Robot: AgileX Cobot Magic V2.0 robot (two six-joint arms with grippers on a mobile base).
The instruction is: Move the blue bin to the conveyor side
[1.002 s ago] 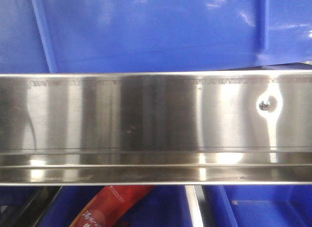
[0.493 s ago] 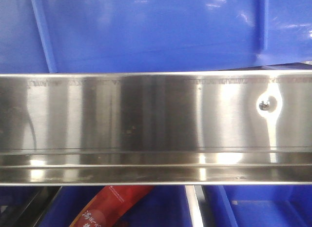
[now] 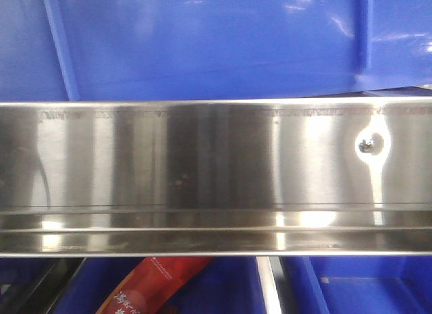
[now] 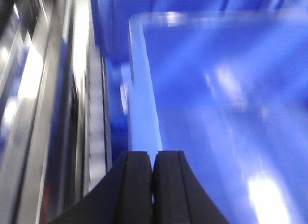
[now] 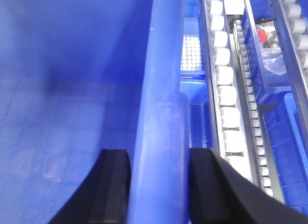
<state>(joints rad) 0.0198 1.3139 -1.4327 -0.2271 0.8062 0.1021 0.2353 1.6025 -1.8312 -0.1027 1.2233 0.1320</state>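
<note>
Left wrist view is smeared, but the left claw [image 4: 153, 185] shows its two black pads drawn together with barely a sliver of light between them. They sit at the near end of the pale rim of the blue bin [image 4: 216, 113], and to the left of that rim runs a band of bright metal [image 4: 33, 89]. Whether the pads pinch any plastic I cannot tell. From the front camera the bin's glossy wall fills the top, behind the stainless-steel rail [image 3: 202, 165] that crosses the whole frame, and a red packet [image 3: 155, 287] pokes out below the rail. Right wrist view is sharp: the right claw [image 5: 160, 176] straddles the bin's thick rolled rim, one pad inside and one outside, both seemingly pressed to it. A roller track [image 5: 224, 89] and narrower bins [image 5: 267, 65] lie to the right. The conveyor shows in no view. This looks like a two-armed carry, so it would go best with the left hold confirmed first. Both claws should then rise level and together so the bin does not twist, its base should clear the rail, and the travel should be slow enough that the rim cannot slip.
</note>
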